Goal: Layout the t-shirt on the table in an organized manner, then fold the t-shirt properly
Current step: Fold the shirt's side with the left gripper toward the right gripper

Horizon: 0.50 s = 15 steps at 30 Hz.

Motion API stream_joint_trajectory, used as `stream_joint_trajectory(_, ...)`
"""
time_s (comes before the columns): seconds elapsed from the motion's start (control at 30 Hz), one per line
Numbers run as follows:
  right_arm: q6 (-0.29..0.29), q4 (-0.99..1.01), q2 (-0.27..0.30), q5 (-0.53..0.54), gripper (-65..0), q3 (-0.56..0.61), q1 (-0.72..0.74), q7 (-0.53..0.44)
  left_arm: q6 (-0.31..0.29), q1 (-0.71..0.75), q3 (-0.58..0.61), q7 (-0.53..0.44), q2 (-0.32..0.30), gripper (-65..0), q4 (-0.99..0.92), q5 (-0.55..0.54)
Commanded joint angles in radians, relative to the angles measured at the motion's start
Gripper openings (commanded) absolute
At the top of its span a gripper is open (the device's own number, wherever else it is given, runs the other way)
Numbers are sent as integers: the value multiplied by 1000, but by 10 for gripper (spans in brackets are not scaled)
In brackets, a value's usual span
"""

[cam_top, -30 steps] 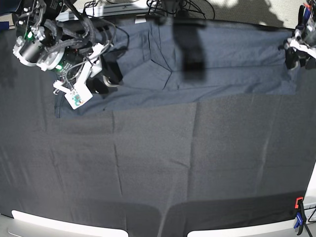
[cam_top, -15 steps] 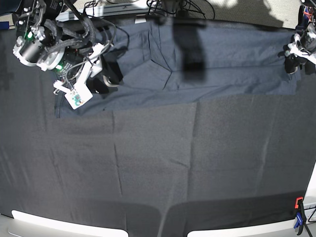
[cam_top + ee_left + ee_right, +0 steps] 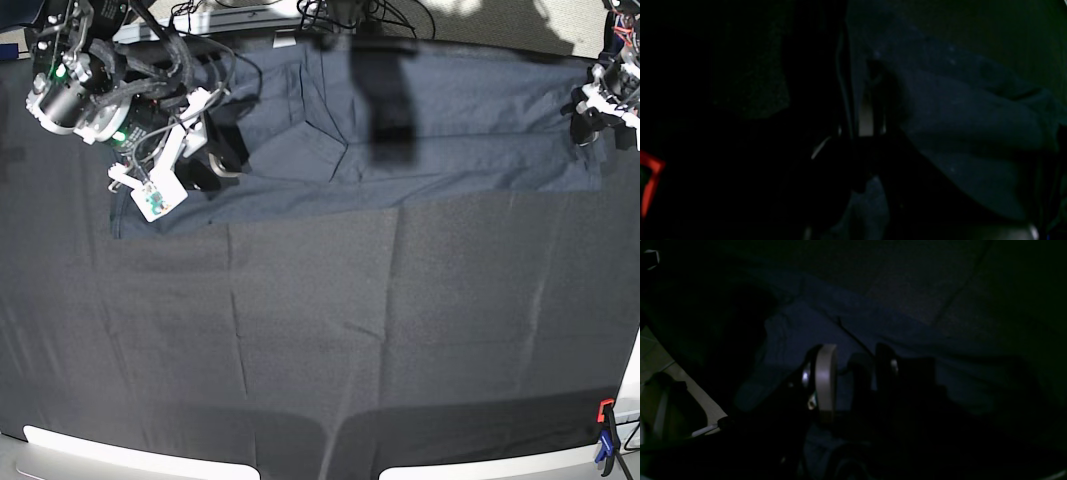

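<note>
Left claw (image 3: 590, 128) pinches t-shirt (image 3: 440, 110) edge, right claw (image 3: 215, 165) hovers open over its other end on worktop (image 3: 320, 340).

Black-and-white right arm (image 3: 85, 85) with green lights and bundled black cables

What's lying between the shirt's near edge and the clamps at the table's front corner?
Only bare black cloth of the table between the t-shirt and the clamps, seen in the base view.
</note>
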<state>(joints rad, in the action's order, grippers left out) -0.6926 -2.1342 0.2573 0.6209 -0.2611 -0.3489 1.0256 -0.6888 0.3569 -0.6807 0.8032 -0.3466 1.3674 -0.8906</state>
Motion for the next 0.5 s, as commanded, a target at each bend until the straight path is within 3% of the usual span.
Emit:
stream_joint_trajectory(0.0,-6,-20,6,18,-460,-5,5,-31,-9,-2,-5,-39,-22,-650,11,-19)
stream_joint_trajectory(0.13,-6,-20,6,17,-460,-5,5,-35,-9,-3,-5,-101,-56,-650,22,-5)
stream_joint_trajectory(0.23,-6,-20,6,-5,-460,-8,5,-59,-9,-17,-5,-137,-94,-650,23,97)
stream_joint_trajectory(0.33,-6,-20,6,-77,-460,-16,5,-121,-9,-31,-5,-154,-118,-650,23,185)
stream_joint_trajectory(0.47,-6,-20,6,-171,-460,-42,5,-193,-9,-30,-5,-193,-143,-650,23,185)
